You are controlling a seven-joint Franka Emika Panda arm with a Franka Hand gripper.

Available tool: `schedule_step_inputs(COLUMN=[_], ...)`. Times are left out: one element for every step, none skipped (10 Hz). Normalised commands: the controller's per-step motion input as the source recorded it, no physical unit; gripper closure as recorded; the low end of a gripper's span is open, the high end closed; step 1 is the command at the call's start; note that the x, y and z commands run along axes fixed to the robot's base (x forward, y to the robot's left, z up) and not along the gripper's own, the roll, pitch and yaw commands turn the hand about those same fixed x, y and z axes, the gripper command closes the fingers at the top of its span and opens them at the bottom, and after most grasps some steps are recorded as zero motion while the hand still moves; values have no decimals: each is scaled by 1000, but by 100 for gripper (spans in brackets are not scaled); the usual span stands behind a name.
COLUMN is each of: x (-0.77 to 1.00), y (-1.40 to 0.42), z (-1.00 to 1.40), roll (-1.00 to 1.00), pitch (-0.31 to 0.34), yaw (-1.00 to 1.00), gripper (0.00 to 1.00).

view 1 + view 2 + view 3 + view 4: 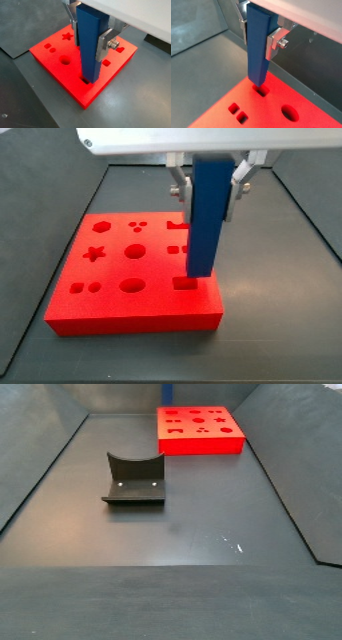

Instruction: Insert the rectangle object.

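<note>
In both wrist views the gripper [91, 31] pinches the upper part of the rectangle object [91, 47] between its silver fingers [107, 44], holding the blue bar upright with its lower end at the mouth of a rectangular hole near the edge of the red block [57, 67]. In a side view the bar [206, 218] stands at centre frame over the block [127, 313], whose other shaped holes are empty. In a side view the block [201, 442] lies at upper centre, well apart from the fixture [134, 481] at left of centre on the dark floor [174, 554]; the gripper does not appear there, and only a strip of the bar shows at the top edge.
</note>
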Motion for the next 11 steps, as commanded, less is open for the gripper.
schedule_step_inputs(x=[-86,0,0,-89,0,0,0,-331,-334,-243,-320], y=[-17,0,-46,-31,0,0,0,66,9,0,17], z=[-309,-40,-380,-406,-23,-191,-409,-357,-151,-34,-20], roll=[34,0,81,99,0,4,9,0,-29,0,0], pitch=[-56,0,0,-30,0,0,-4,-83,-96,-44,-50], yaw=[51,0,0,0,0,94,197,91,0,-74,-129], gripper=[100,100,100,100,100,100,100,100,100,100,100])
